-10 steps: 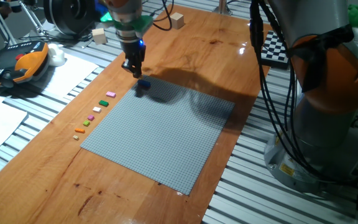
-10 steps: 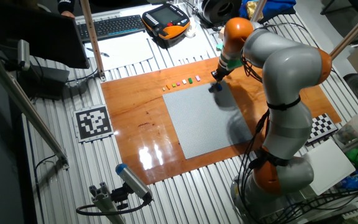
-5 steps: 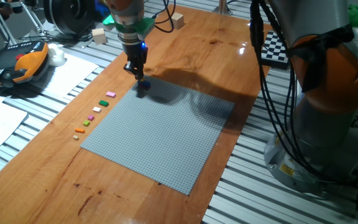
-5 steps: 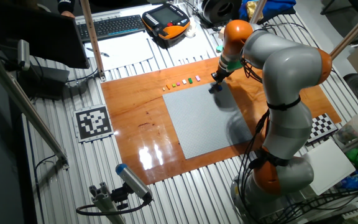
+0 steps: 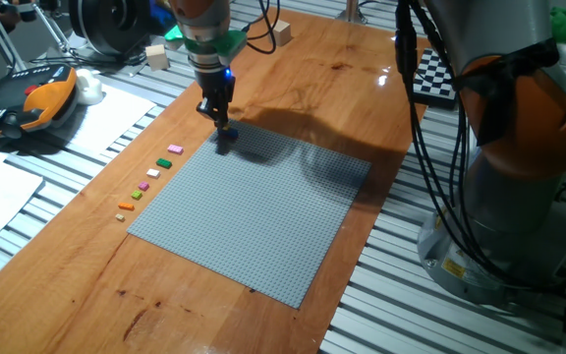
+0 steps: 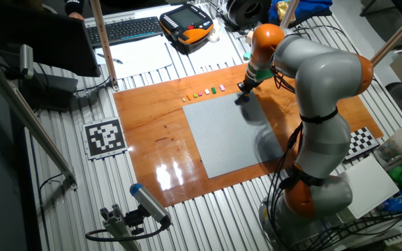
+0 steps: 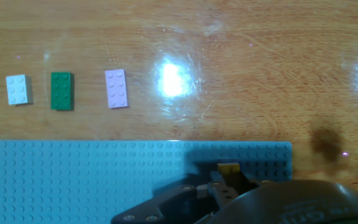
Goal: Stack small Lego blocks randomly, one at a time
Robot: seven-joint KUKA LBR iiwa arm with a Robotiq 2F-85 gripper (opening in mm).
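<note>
Hand view puts our gripper (image 7: 229,177) lower than a second ago, right over the baseplate (image 7: 73,174) corner, seemingly pressing a yellow block (image 7: 229,167) down, though we cannot tell its opening.

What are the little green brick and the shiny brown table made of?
The green brick looks like smooth molded plastic: flat even color, tidy round studs. The table looks like varnished wood: streaky grain lines, with a bright glare spot from the lamp.
</note>
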